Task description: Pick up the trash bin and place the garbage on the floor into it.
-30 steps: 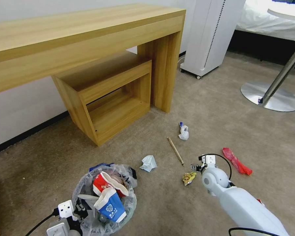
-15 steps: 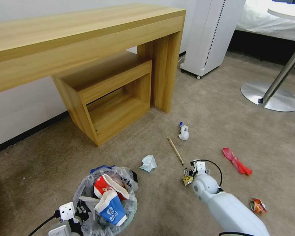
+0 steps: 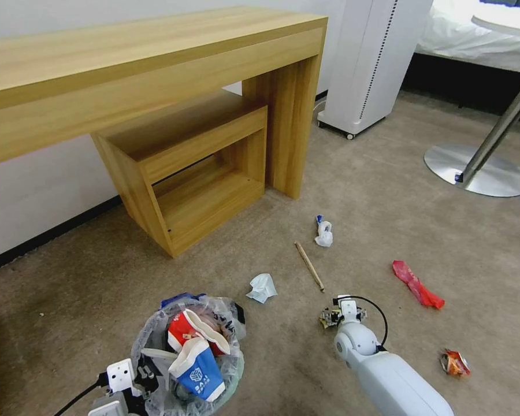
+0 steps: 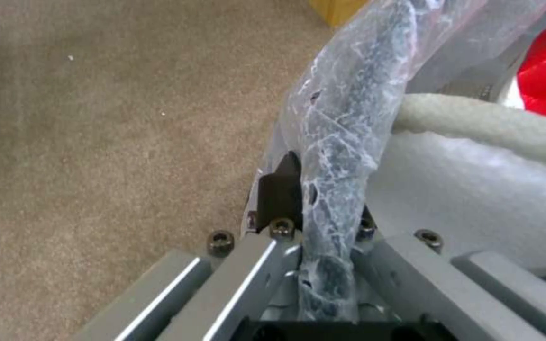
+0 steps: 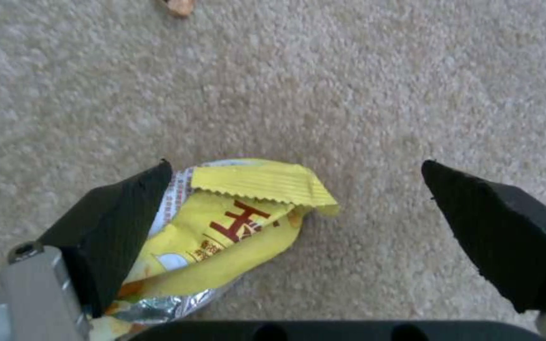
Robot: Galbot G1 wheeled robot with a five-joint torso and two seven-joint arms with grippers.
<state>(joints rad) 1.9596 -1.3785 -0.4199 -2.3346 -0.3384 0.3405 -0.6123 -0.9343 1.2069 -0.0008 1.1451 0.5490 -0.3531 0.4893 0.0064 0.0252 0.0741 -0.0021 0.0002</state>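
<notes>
Left end effector clenched on bin rim, lower left of frame, right end effector spread wide around yellow wrapper lower centre, bare carpet beyond, desk upper left.

The floor is covered in beige-grey carpet, bounded by a white wall with a dark baseboard. A light-wood desk stands against the wall, with an open wooden shelf unit tucked beneath it. Beside the desk stands a white appliance on castors; farther right are a chrome table pedestal and white bedding.
</notes>
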